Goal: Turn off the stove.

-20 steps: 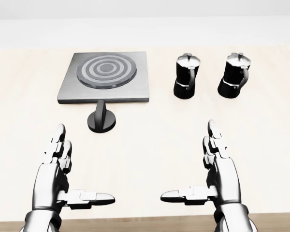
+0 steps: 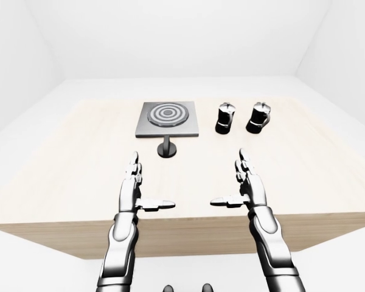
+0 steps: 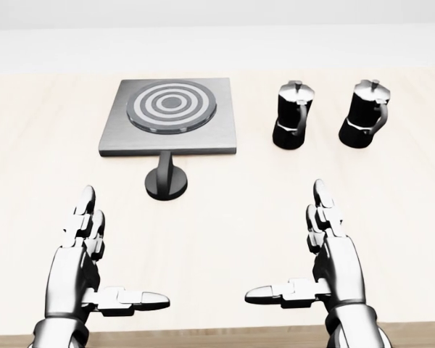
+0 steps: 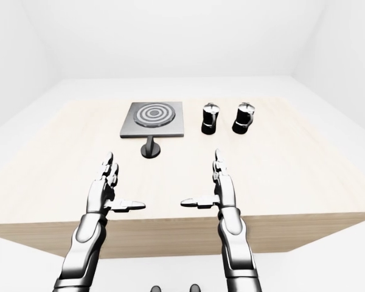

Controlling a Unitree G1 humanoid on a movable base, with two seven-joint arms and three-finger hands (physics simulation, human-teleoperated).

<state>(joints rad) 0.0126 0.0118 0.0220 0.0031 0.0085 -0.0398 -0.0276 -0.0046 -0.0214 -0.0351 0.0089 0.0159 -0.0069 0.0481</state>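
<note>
A grey square stove point(image 3: 170, 118) with a ringed burner point(image 3: 173, 104) lies on the pale wooden table point(image 3: 29, 181), upper left of the head view. A dark round knob point(image 3: 167, 181) stands just below its lower edge. My left hand point(image 3: 94, 268) is open, below and left of the knob, clear of it. My right hand point(image 3: 315, 272) is open at the lower right, also empty, thumb pointing inward.
Two black-and-silver moka pots point(image 3: 293, 116) point(image 3: 365, 114) stand to the right of the stove. The table's near edge point(image 3: 217, 335) runs along the bottom of the head view. White walls and floor surround the table.
</note>
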